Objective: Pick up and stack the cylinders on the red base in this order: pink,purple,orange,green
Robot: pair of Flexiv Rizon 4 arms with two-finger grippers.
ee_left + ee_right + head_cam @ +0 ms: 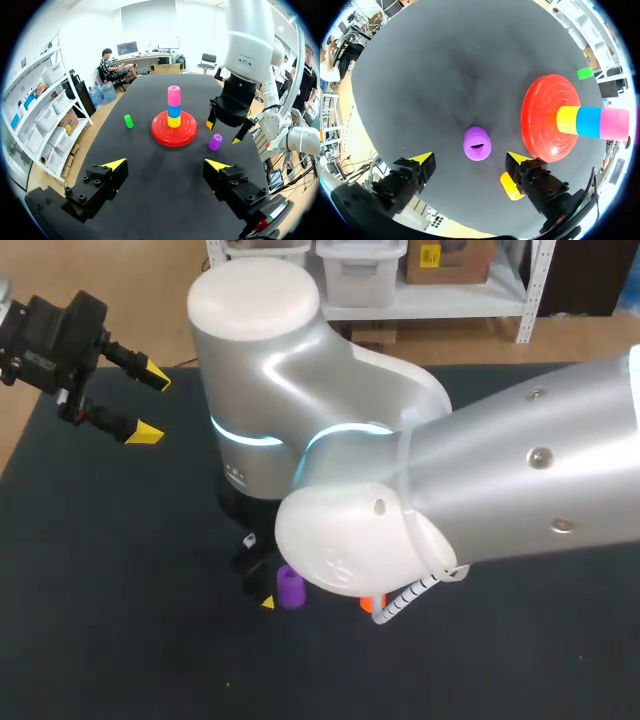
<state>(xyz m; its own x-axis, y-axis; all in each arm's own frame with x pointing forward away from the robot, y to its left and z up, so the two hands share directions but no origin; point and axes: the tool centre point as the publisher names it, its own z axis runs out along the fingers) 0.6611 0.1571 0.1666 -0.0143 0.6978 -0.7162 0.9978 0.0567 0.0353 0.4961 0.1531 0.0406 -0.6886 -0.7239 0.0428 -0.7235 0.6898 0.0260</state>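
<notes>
The red base (174,134) carries a stack of yellow, blue and pink cylinders, the pink cylinder (173,95) on top. A purple cylinder (477,143) stands upright on the table beside the base. My right gripper (470,158) hangs over it, open, one finger on each side and neither touching. An orange cylinder (510,185) lies by one of its fingers. The green cylinder (129,121) lies on the far side of the base. My left gripper (148,402) is held open and empty above the table's far left. In the head view my right arm hides the base.
The black table (165,195) has bare room between my left gripper (166,165) and the base. In the head view the purple cylinder (290,588) and a bit of the orange one (372,603) show under my right arm.
</notes>
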